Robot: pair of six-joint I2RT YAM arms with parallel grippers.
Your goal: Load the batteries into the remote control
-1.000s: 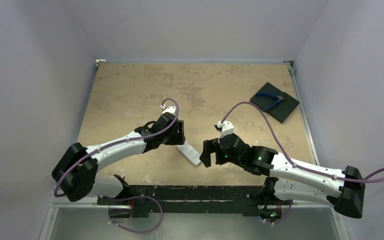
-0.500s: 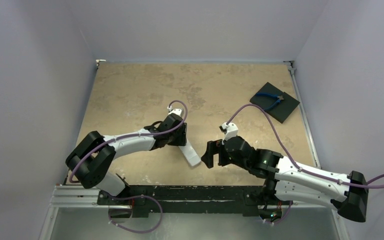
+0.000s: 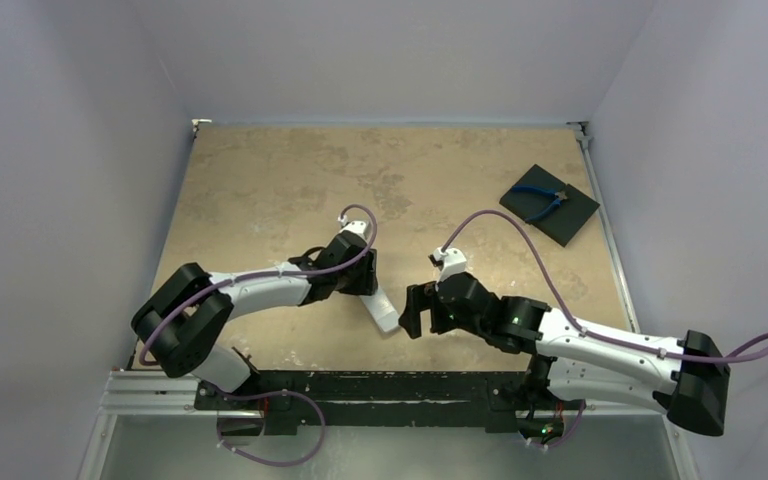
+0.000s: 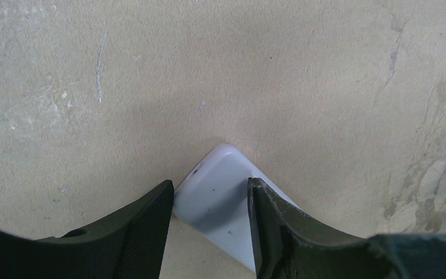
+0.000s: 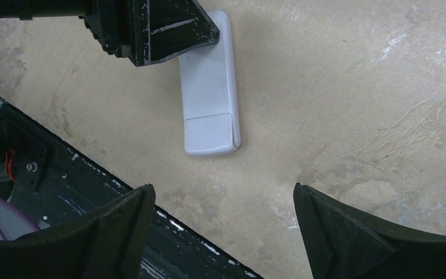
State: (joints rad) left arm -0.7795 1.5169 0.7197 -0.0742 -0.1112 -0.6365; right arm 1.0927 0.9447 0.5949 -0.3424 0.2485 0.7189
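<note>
The remote control lies back-up. The left gripper straddles its far end with its 2 fingers apart; I cannot tell whether they grip it. The right gripper gapes beside its near end. Well right of the remote, a black pad holds pliers.

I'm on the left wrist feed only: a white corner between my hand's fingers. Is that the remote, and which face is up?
Observer: Yes, the remote control; the right wrist view shows its plain white back up.
Operator: Where's the right hand?
Observer: The right hand is just off the remote's free end, apart from it, jaws wide open, empty.
Operator: Any batteries around?
Observer: No batteries show in any view; only blue-handled pliers on a black pad at the far right corner.
</note>
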